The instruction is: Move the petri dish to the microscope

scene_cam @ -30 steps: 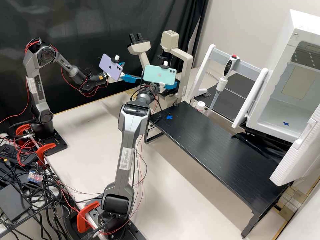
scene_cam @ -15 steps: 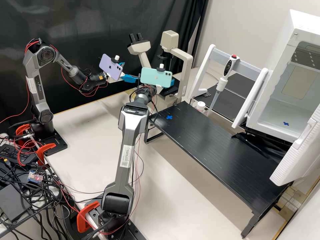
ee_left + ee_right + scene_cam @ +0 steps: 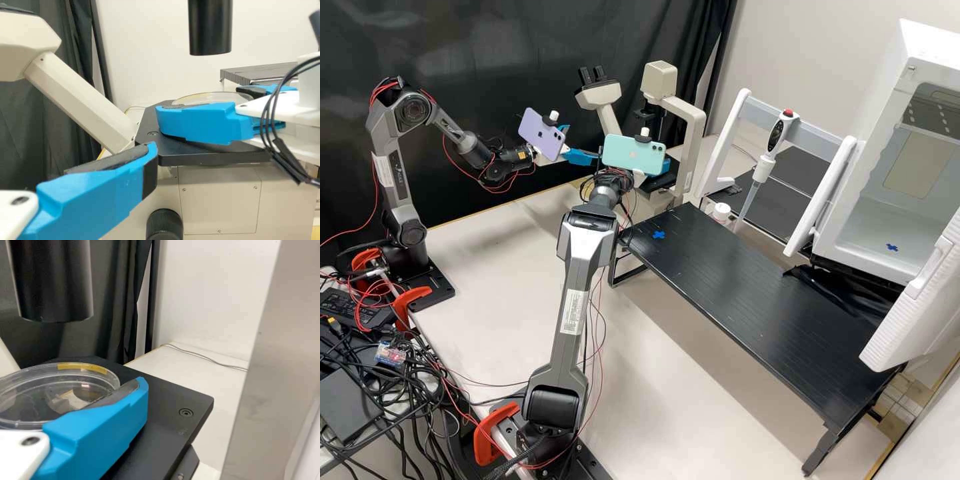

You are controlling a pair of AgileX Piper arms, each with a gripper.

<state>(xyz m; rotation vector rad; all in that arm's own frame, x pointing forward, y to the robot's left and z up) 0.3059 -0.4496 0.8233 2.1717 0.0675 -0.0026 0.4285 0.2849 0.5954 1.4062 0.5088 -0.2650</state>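
The right gripper [image 3: 202, 100], in the left wrist view, is at the microscope [image 3: 220, 200] with its fingers either side of the petri dish [image 3: 215, 97], seemingly pinching it by the rim; the dish is right there at the black stage [image 3: 220, 158], with the dark cylinder [image 3: 210, 27] hanging above; whether its base is fully down, I can't tell.

Over to the right wrist view; a blue finger [image 3: 100, 432] has its dark pad against the clear rim, and the yellow strip [image 3: 82, 368] on the dish faces up; this looks like the placing step, very nearly done.

Now the high view; the left gripper [image 3: 583, 143] is beside the microscope, fingers spread, with nothing between them; the raised black table [image 3: 720, 287] stands nearby.

Next, I'd say, comes a check that the dish sits flat and under the cylinder; then an even opening and a straight, gentle retreat, so neither pad drags it sideways.
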